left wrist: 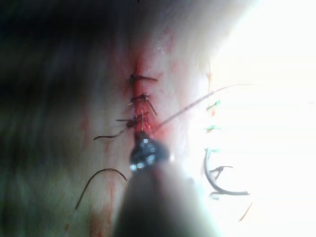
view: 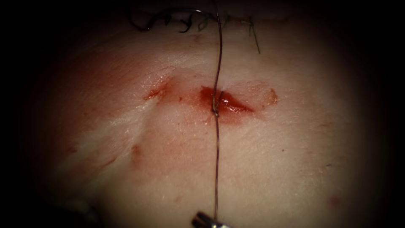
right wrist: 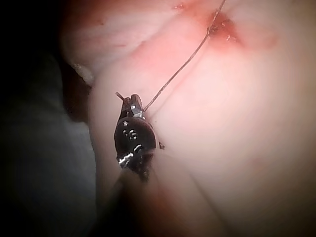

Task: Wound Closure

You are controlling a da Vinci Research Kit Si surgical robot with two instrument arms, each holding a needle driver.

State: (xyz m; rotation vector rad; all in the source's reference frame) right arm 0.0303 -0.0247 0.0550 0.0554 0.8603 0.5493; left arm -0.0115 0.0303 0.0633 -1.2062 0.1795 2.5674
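The cut [view: 230, 103] lies across the middle of the tissue [view: 274, 160], wet with red fluid. A dark thread [view: 217, 152] runs taut through a knot [view: 216, 112] at the cut. My right tool [view: 206, 221] comes in at the near edge; its jaws [right wrist: 132, 102] are shut on the thread [right wrist: 177, 74] a little short of its end. The thread's far strand [view: 219, 46] climbs to my left tool [left wrist: 142, 148], whose tip meets the thread [left wrist: 197, 104]. The curved needle [left wrist: 221, 186] lies loose on the tissue at the far side [view: 177, 10], in neither tool.
Older dark stitches [left wrist: 142, 98] with cut ends and green stitches [left wrist: 212, 129] cross the far part of the tissue [view: 202, 23]. A loose cut thread end [left wrist: 98, 180] lies nearby. The tissue's edge [right wrist: 84, 71] drops off on the left near side.
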